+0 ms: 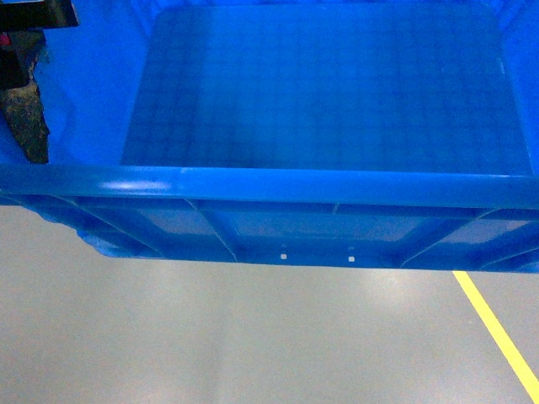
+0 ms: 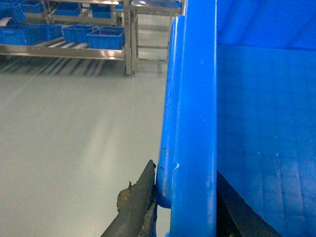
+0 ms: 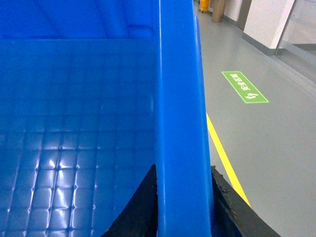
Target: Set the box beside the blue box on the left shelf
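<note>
The box (image 1: 320, 84), a large blue crate with a grid-patterned floor, fills the top of the head view and hangs above the grey floor. My left gripper (image 2: 190, 212) is shut on its left rim (image 2: 195, 98), one dark finger (image 2: 140, 207) outside and the other inside the wall. One worn left finger (image 1: 25, 109) shows at the crate's left edge. My right gripper (image 3: 185, 207) is shut on the right rim (image 3: 180, 98), one finger on each side. Far across the floor stands the left shelf (image 2: 59, 49), with roller tracks and several blue boxes (image 2: 106, 37).
Bare grey floor (image 1: 253, 337) lies under and ahead of the crate. A yellow floor line (image 1: 497, 337) runs along the right side, with a green floor sign (image 3: 244, 86) beyond it. A steel rack post (image 2: 129, 39) stands at the shelf's right end.
</note>
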Robot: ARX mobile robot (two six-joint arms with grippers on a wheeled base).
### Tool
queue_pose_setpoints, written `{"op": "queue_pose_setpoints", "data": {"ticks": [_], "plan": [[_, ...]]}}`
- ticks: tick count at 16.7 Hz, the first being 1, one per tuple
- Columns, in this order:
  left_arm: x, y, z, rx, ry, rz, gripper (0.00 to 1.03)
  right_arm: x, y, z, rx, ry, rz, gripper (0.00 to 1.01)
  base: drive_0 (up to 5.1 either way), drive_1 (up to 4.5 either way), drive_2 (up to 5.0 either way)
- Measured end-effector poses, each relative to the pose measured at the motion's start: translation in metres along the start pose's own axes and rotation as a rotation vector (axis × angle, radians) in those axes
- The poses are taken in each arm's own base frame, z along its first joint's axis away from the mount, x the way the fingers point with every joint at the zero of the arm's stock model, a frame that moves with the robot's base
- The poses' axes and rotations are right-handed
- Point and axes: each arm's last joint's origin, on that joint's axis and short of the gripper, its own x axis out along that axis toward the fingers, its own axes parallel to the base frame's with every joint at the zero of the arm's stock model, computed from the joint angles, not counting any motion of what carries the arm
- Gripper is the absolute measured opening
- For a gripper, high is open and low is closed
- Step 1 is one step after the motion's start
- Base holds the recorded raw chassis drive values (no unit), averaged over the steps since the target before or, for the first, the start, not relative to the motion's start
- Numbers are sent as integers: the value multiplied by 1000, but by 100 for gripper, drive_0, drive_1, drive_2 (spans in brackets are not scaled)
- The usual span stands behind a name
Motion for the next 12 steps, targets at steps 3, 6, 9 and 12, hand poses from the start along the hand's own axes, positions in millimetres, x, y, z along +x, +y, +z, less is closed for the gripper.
{"op": "queue_pose_setpoints", "data": {"ticks": [3,6,9,12], "plan": [[0,0,1,-2,-7,1,19,-1,0,1,0,-10,1,22,-161,-161,-161],[0,0,1,-2,-7,1,19,-1,0,1,-1,-6,2,22,-161,-161,-161],[0,0,1,-2,-7,-2,19,-1,0,1,-1,-8,-1,22,-161,-161,-161],[0,0,1,-2,-8,4,19,-1,0,2,0,-10,3,22,-161,-161,-161]]}}
